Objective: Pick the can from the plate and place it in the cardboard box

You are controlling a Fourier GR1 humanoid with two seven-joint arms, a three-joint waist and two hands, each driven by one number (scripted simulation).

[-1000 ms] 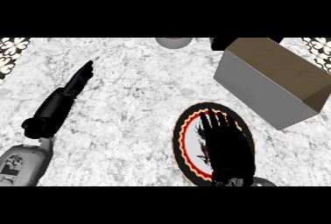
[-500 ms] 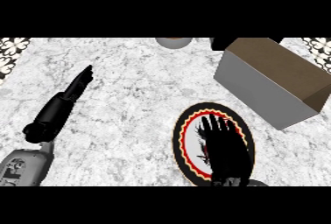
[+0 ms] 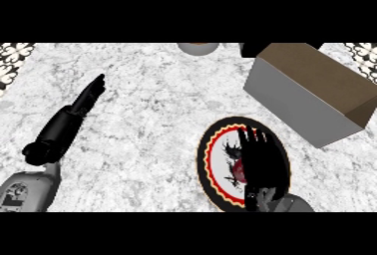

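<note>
White marble counter (image 3: 162,114) fills the view. Almost nothing has moved since the earlier pictures; both hands have only shifted a little. The left hand lies flat at the left, fingers straight. The right hand (image 3: 256,154) stretches over the plate (image 3: 210,164), fingers straight, hiding the middle. I cannot see the can under it. Beside the plate sits the cardboard box (image 3: 309,94). A grey bowl (image 3: 197,47) peeks in up top.

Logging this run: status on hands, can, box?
Right hand open over the plate, hiding the can. Left hand open, resting left. Cardboard box beyond the plate, nothing between.
</note>
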